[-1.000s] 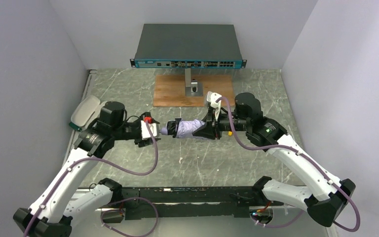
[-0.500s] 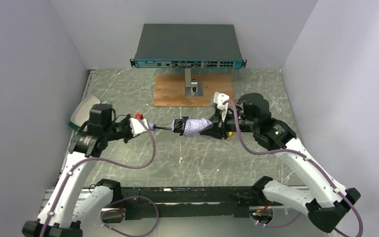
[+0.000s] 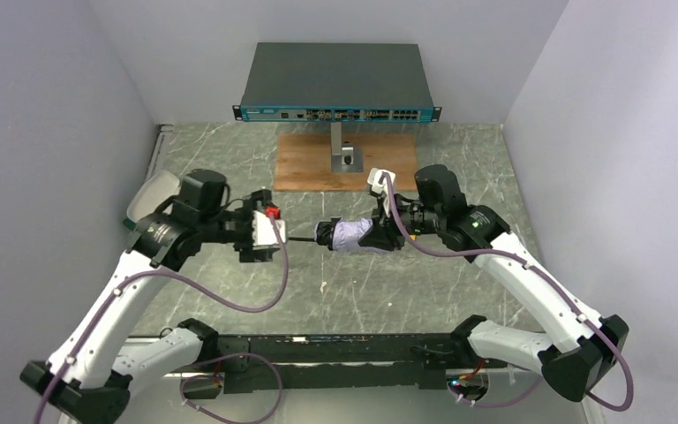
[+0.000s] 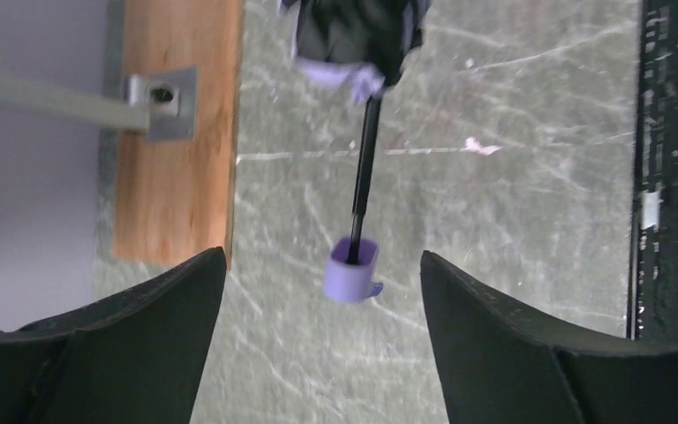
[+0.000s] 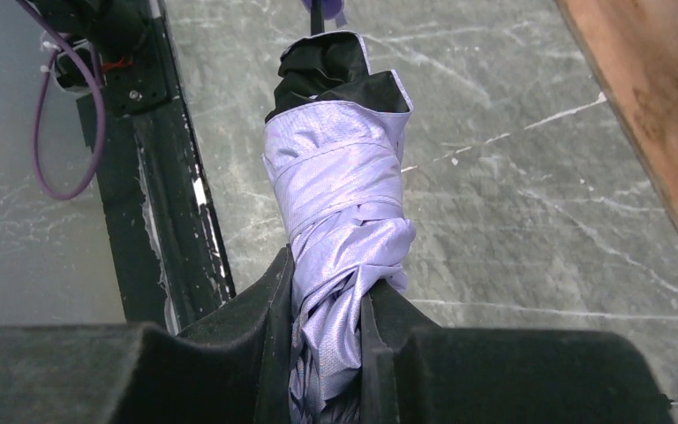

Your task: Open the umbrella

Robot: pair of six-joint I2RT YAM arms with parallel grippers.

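The umbrella point(image 3: 350, 236) is folded, its lavender fabric point(image 5: 340, 190) bunched round a black lining, and it hangs level above the table. My right gripper point(image 5: 327, 305) is shut on the fabric bundle at its right end point(image 3: 387, 231). A thin dark shaft point(image 4: 364, 168) sticks out of the bundle toward the left and ends in the lavender handle point(image 4: 353, 269). My left gripper point(image 4: 322, 258) stands wide open, the handle just ahead of its fingertips and touching neither. In the top view the left gripper point(image 3: 275, 237) sits at the shaft's left end.
A network switch point(image 3: 335, 84) stands at the back wall. In front of it lies a wooden board point(image 3: 313, 168) with a metal post and bracket point(image 3: 342, 152). A pale grey-green case point(image 3: 152, 196) lies behind the left arm. A black rail point(image 3: 335, 349) runs along the near edge.
The left gripper closed on the handle and drew the shaft out to the left, then let go and opened wide. The right arm shifted slightly with the bundle still held.
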